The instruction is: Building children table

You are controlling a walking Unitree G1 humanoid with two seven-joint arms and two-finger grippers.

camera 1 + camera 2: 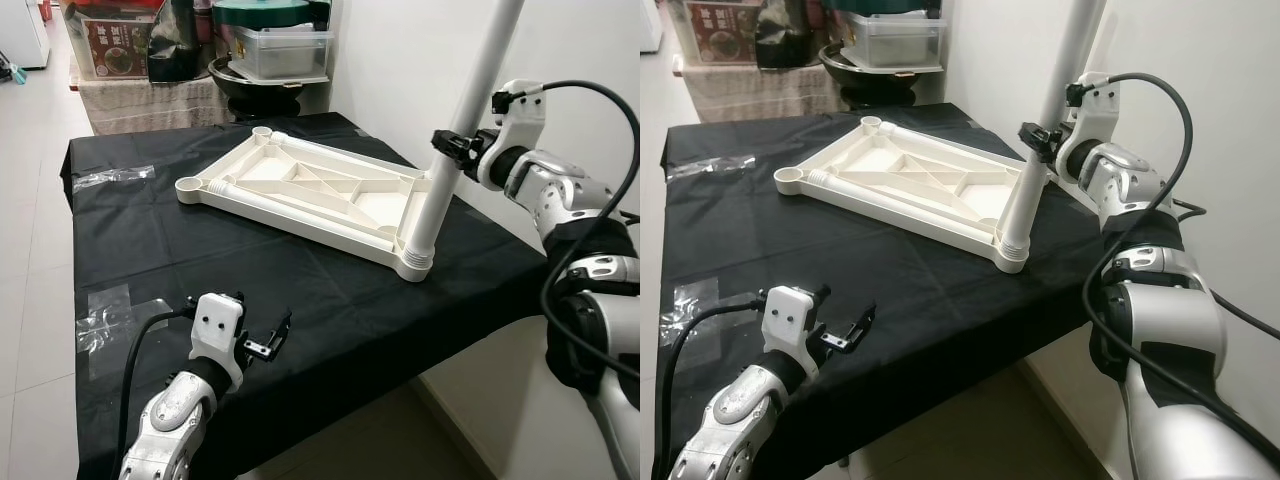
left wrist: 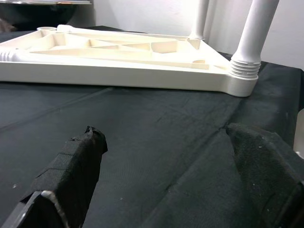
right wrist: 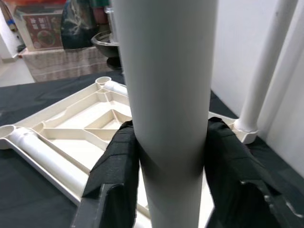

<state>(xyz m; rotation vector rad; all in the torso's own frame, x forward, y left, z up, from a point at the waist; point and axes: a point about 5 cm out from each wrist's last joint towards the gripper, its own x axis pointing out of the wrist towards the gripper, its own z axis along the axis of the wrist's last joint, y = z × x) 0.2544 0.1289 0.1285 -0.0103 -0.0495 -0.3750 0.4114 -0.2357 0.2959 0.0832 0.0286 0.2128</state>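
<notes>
A white plastic tabletop (image 1: 300, 185) lies upside down on the black-covered table (image 1: 150, 240). A white leg (image 1: 455, 130) stands upright in its near right corner socket (image 1: 413, 262). My right gripper (image 1: 447, 148) is shut on this leg about halfway up, its fingers (image 3: 118, 161) pressed on both sides. A second leg (image 3: 266, 71) stands in another corner socket beyond it. My left gripper (image 1: 265, 340) hovers low over the table's near edge, open and holding nothing, with the fingers (image 2: 80, 166) wide apart and pointing at the tabletop (image 2: 118, 76).
Patches of clear tape (image 1: 112, 177) stick to the black cloth on the left. Behind the table stand a clear plastic container (image 1: 282, 50), a dark bowl (image 1: 255, 90) and boxes (image 1: 115, 45). A white wall (image 1: 400, 60) runs close along the right side.
</notes>
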